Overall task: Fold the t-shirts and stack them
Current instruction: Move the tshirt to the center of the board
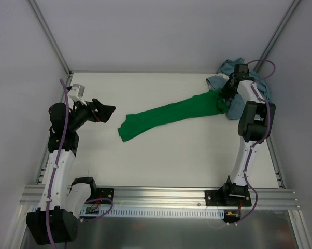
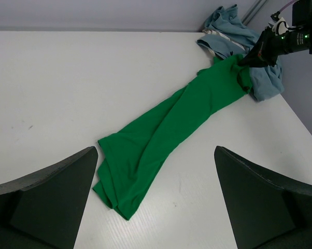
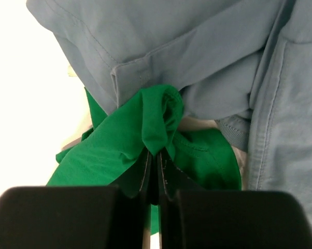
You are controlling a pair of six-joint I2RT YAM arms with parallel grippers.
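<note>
- My right claw (image 3: 157,165) is clamping shut on a bunched fold of the green t-shirt (image 1: 166,116). Its two dark fingers (image 3: 145,179) are pressing together, with the cloth bulging out just above their tips.
- The green t-shirt is lying pulled out into a long, narrow band on the white table (image 1: 171,161). It is running from the end I am pinching to a wider, rumpled free end.
- At that free end the green cloth is doubling over itself in a few loose folds and resting flat on the table.
- The dusty blue-grey t-shirt (image 2: 226,26) is sitting in a crumpled heap at the pinched end of the green t-shirt, touching it and draping partly over it.
- In my right wrist view, a stitched hem of the blue-grey t-shirt is hanging directly over the green fold I am gripping.
- A paler strip is showing along the blue-grey t-shirt's edge, just beside the green t-shirt's pinched end.
- My left claw (image 1: 108,110) is hanging with its fingers spread wide apart and gripping nothing. It is well apart from the green t-shirt's free end and pointing toward it.
- In my left wrist view, the free end of the green t-shirt is showing between my two spread fingers, with neither finger touching it.
- Neither t-shirt is lying folded, and the two are overlapping only where my right claw is gripping the green t-shirt.
</note>
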